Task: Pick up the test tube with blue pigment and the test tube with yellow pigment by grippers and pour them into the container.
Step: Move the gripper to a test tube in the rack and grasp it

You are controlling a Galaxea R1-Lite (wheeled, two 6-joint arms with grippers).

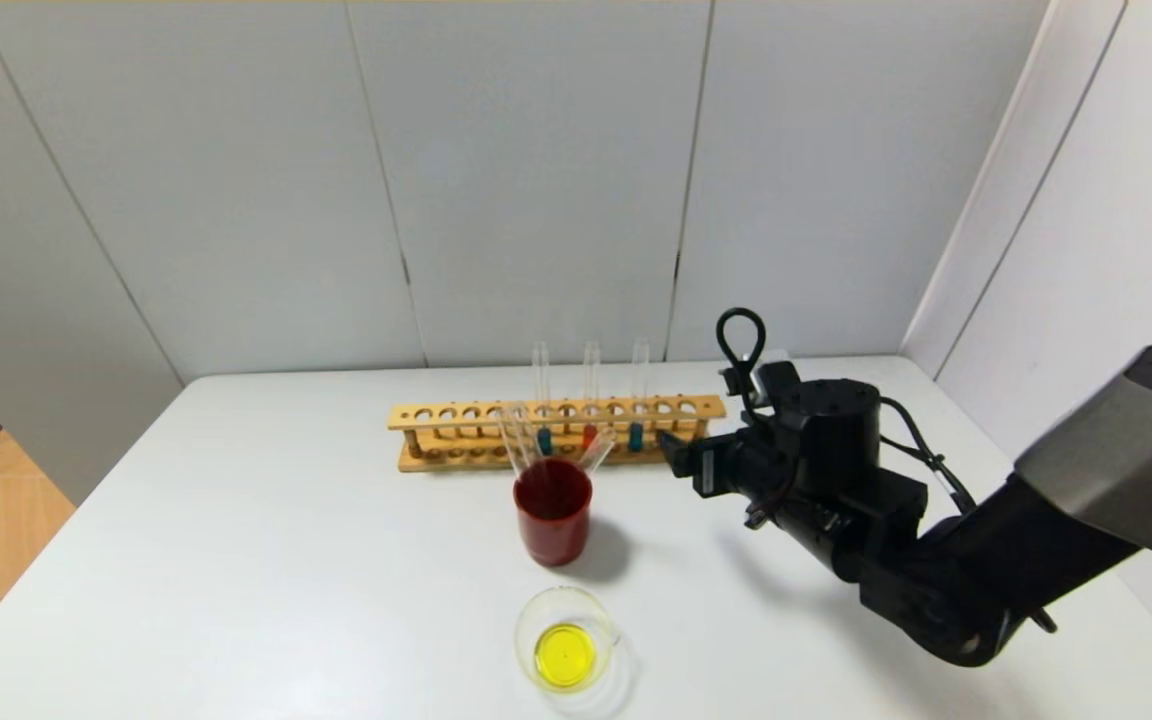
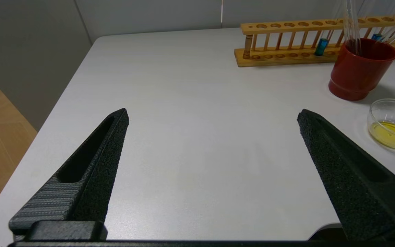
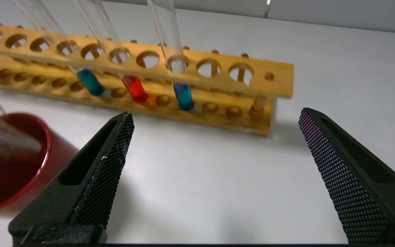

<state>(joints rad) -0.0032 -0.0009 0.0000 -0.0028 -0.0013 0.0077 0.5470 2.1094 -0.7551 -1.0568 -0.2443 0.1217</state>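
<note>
Our left gripper (image 2: 213, 115) is idling wide open at nine o'clock; yellow is already sitting in the glass dish (image 1: 568, 650), while our right gripper (image 3: 214, 116), spread wide, is facing the racked blue-pigment tube (image 3: 183, 96) at twelve

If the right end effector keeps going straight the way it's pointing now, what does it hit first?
Probably the wooden test tube rack. The open right end effector faces its near end, roughly toward the nearest test tube with blue pigment. Bare table lies between; depth is unclear.
</note>
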